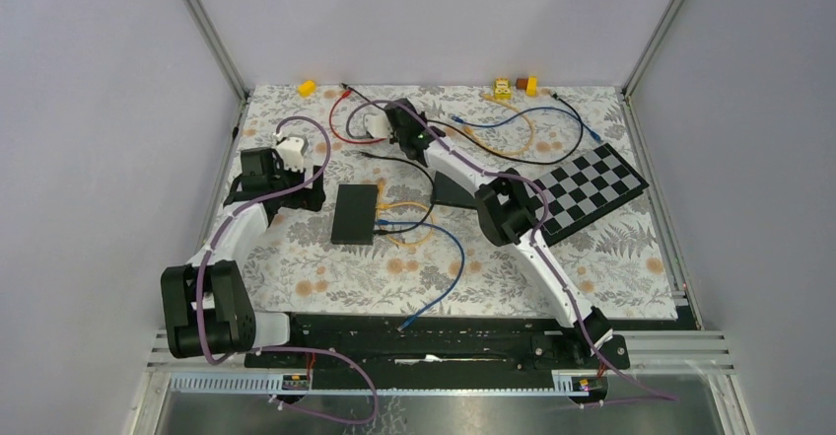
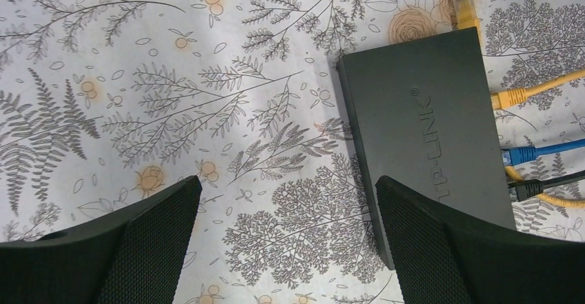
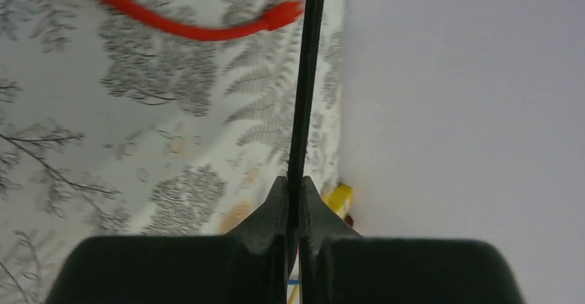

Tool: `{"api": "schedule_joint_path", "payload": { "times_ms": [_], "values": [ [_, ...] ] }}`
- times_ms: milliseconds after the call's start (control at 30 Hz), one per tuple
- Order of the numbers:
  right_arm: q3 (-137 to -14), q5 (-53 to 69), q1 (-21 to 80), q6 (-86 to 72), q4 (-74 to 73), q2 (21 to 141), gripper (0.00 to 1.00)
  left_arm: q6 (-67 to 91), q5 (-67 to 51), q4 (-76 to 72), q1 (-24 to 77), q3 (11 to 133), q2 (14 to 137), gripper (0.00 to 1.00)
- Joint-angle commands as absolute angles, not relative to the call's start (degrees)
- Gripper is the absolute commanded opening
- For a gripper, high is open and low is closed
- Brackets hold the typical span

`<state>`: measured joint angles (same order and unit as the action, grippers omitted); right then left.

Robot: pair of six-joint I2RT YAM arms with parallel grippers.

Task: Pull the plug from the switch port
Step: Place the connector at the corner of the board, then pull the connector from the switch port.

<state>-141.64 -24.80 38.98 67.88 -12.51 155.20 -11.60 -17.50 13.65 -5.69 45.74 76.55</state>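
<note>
The black switch (image 1: 355,213) (image 2: 428,125) lies flat at mid-table. Yellow (image 2: 510,98), blue (image 2: 517,155) and black (image 2: 526,189) plugs sit in ports on its right side. My left gripper (image 1: 288,149) (image 2: 288,180) stands open left of the switch over bare cloth, and its right finger (image 2: 441,249) overlaps the switch's near corner. At the back of the table, far from the switch, my right gripper (image 1: 373,127) (image 3: 295,180) is shut on a thin black cable (image 3: 303,76). I cannot tell where that cable ends.
A red cable (image 3: 179,28) (image 1: 335,119) lies near the right gripper. Loose blue and yellow cables (image 1: 493,129) spread across the back. A checkerboard (image 1: 587,186) lies at the right. Small yellow blocks (image 1: 308,87) (image 1: 513,86) sit by the back wall.
</note>
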Motion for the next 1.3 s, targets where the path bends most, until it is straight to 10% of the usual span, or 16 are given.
{"api": "schedule_joint_path", "payload": {
  "times_ms": [0,133,300,400,833,1267],
  "values": [
    [-142.4,-28.1,38.8,70.3,-8.4,156.0,0.05,-13.7,-18.5,12.2,-6.7,44.4,73.3,0.99],
    [-141.0,-28.0,39.0,69.1,-9.2,154.0,0.26,-14.3,-18.8,12.4,-6.9,44.3,73.5,0.99],
    [-136.3,-25.3,38.9,60.0,-14.1,145.6,0.83,-14.2,-20.2,12.4,-6.9,45.4,75.0,0.99],
    [-130.7,-21.8,38.9,53.2,-17.6,138.1,0.99,-14.5,-20.6,12.8,-6.9,46.1,75.9,0.99],
    [-100.5,7.2,38.4,23.6,-25.5,108.9,1.00,-15.1,-22.4,17.7,-9.2,48.6,80.1,0.99],
    [-91.5,33.2,38.3,5.4,-19.9,115.1,0.87,-14.5,-34.6,22.7,-9.8,54.3,90.6,0.99]
  ]
}}
